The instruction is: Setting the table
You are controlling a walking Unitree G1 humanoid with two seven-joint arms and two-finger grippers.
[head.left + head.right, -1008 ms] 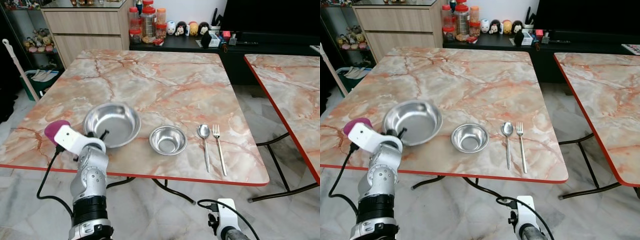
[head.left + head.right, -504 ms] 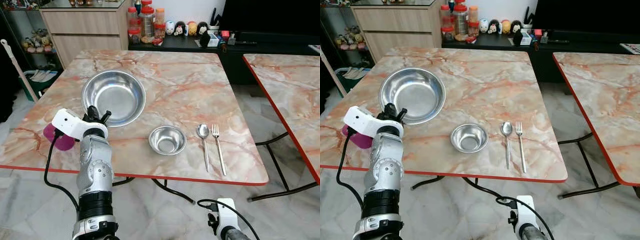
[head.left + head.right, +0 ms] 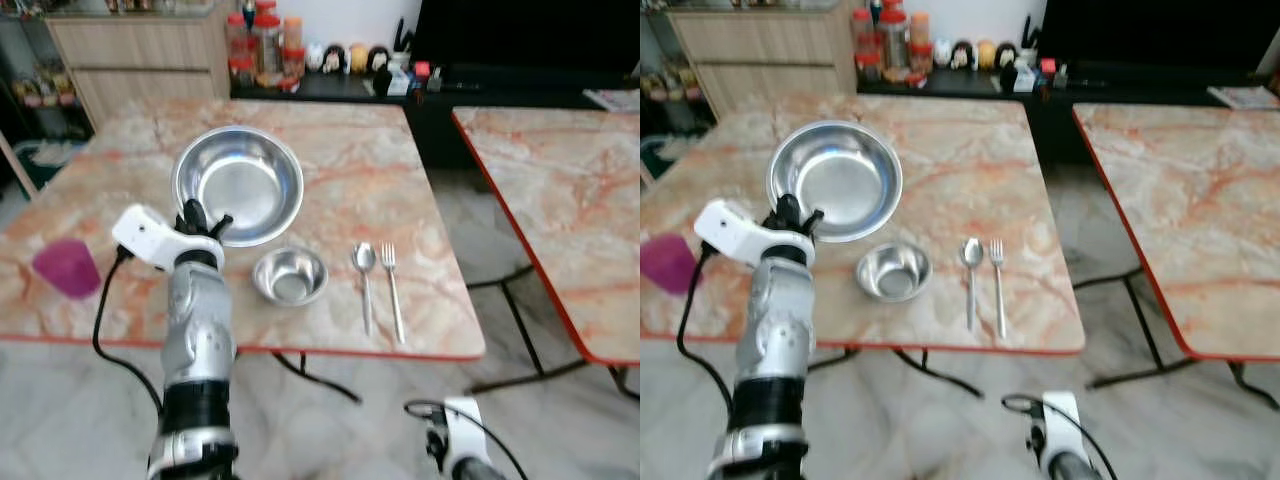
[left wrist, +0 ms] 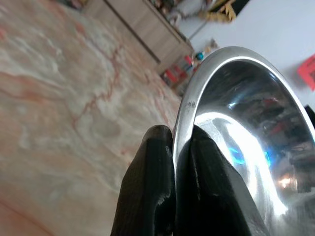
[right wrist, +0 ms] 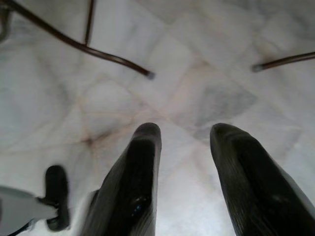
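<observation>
On the near table (image 3: 330, 190) are one steel bowl (image 3: 238, 183) (image 3: 290, 276), one spoon (image 3: 364, 270), one fork (image 3: 391, 285) and one purple cup (image 3: 67, 267).

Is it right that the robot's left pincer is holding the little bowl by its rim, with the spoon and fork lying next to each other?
Not quite. The left pincer grips the big bowl by its rim, as the left wrist view shows. The little bowl sits untouched on the table. The spoon and fork do lie side by side.

A home living-dining room around me: marble-patterned desk (image 3: 330, 190), pale tiled floor (image 3: 90, 400), wooden drawer cabinet (image 3: 140, 60), dark sideboard (image 3: 330, 88) carrying storage jars (image 3: 262, 40) and small figurines (image 3: 335, 57).
</observation>
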